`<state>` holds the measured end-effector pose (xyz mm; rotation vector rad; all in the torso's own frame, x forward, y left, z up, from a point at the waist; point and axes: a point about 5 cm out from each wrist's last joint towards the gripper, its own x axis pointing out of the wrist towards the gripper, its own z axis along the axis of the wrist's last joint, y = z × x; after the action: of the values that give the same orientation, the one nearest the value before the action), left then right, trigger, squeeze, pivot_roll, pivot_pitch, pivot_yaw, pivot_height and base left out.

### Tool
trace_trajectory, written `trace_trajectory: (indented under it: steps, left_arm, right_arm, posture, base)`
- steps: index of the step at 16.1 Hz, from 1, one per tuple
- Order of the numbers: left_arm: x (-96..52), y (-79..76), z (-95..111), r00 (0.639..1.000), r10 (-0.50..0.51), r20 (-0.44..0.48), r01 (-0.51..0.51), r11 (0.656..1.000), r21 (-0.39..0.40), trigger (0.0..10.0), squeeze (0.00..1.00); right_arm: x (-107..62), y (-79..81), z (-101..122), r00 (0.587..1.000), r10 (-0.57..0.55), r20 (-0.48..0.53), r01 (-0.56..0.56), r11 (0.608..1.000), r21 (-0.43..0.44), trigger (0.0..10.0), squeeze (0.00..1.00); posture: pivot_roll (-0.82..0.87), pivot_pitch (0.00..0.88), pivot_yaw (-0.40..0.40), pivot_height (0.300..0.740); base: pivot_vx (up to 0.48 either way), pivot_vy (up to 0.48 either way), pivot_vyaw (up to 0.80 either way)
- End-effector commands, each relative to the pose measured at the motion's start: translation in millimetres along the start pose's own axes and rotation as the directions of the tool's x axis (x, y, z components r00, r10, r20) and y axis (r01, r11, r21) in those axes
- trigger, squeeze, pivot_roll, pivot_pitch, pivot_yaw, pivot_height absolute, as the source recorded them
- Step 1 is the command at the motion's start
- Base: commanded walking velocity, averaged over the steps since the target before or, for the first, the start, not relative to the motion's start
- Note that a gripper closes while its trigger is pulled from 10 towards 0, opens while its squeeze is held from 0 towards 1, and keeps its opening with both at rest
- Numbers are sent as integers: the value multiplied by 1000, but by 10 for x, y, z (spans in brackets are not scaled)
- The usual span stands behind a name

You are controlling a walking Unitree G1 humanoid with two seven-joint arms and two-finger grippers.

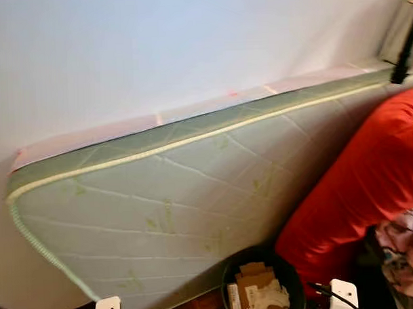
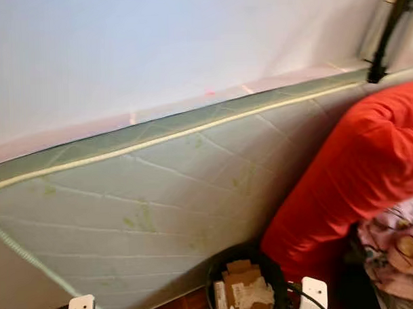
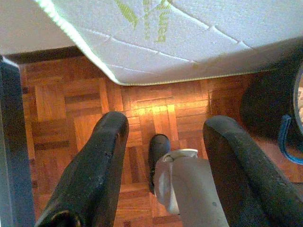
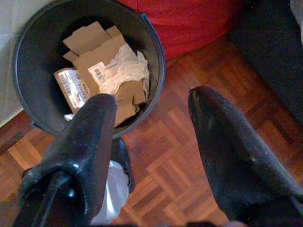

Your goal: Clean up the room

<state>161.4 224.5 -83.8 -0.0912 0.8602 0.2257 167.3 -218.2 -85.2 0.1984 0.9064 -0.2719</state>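
A black bin [image 1: 263, 286] holding cardboard scraps [image 4: 100, 52] and crumpled paper stands on the parquet floor in front of a pale green mattress [image 1: 168, 210] leaning on the white wall. My right gripper [image 4: 151, 118] hangs open high above the floor, over the bin's right edge, with nothing between its fingers. My left gripper [image 3: 165, 137] is open too, pointing down at bare parquet near the mattress's lower corner [image 3: 156, 42]. My own foot [image 3: 158, 151] shows below it.
A big red cushion [image 1: 360, 183] lies right of the bin, against the mattress. Patterned fabric [image 2: 393, 246] is heaped at the far right. A dark stand [image 1: 405, 49] rises at the upper right. A dark furniture edge [image 3: 9, 142] borders the floor on my left.
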Motion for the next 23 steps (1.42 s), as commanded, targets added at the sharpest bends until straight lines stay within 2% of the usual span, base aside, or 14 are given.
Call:
trace_trajectory:
  steps: [1,3,5,8,11,18,23]
  left_arm:
    - [-21,54,-81,999,12,-43,-12,1000,16,10000,0]
    - [-27,112,-77,999,25,-46,-24,999,24,10000,0]
    - [-24,145,-54,999,25,-43,-24,999,37,10000,0]
    - [-14,176,-7,999,29,-35,-27,999,45,10000,0]
    - [-8,162,7,999,27,-29,-26,999,38,10000,0]
    - [-15,128,-37,999,32,-39,-31,999,40,10000,0]
    - [0,49,-19,999,25,-31,-24,999,28,10000,0]
  right_arm:
    - [-4,46,-30,1000,9,1,-9,1000,5,10000,0]
    - [15,171,26,999,35,25,-35,999,20,10000,0]
    - [17,226,20,999,48,24,-48,999,24,10000,0]
    - [12,184,6,999,50,17,-50,999,16,10000,0]
    - [10,75,12,1000,14,5,-14,1000,11,10000,0]
    - [15,25,59,1000,28,3,-28,1000,-8,10000,0]
    - [5,-9,20,1000,21,-10,-21,1000,-15,10000,0]
  posture:
    - [72,0,14,740]
    - [83,0,35,740]
    - [89,0,47,740]
    - [70,0,44,740]
    - [64,0,28,740]
    - [65,0,6,740]
    - [62,0,5,740]
  base:
    - [0,0,0]
    - [0,0,0]
    - [0,0,0]
    - [0,0,0]
    - [0,0,0]
    - [0,-34,-691]
    - [0,0,-699]
